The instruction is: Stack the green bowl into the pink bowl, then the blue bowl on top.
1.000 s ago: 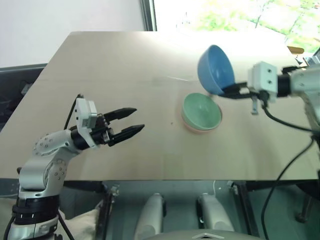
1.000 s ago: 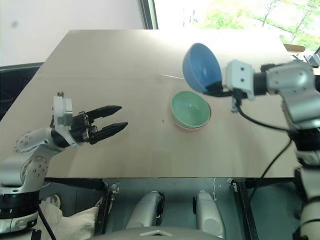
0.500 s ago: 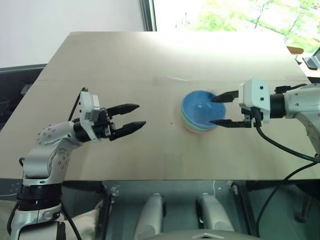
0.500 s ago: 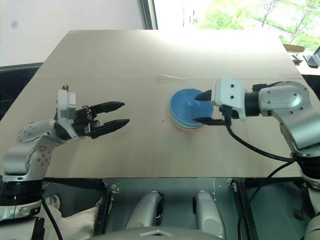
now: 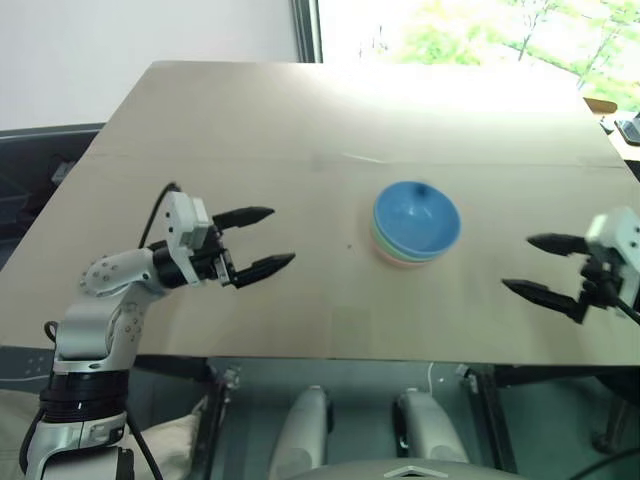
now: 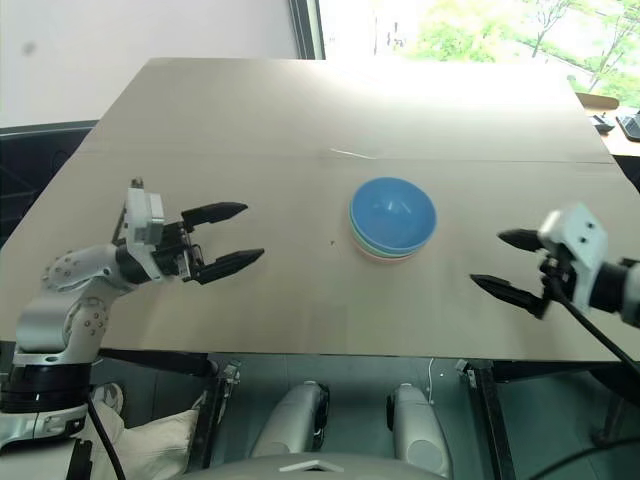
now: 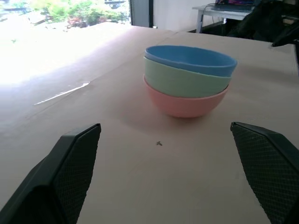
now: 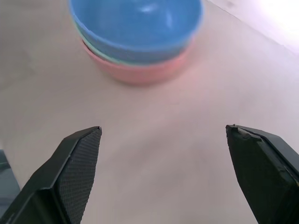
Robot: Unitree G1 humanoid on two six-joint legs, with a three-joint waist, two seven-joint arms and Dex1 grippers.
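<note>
The blue bowl (image 7: 189,59) sits nested in the green bowl (image 7: 184,82), which sits in the pink bowl (image 7: 183,103), all three upright in one stack near the middle of my worktop (image 5: 300,130). My right tool (image 6: 508,262) hangs off to the stack's right, fingers spread wide and empty. My left tool (image 5: 258,240) hovers well apart on the stack's left, also released with nothing between its fingers, pointing toward the bowls.
</note>
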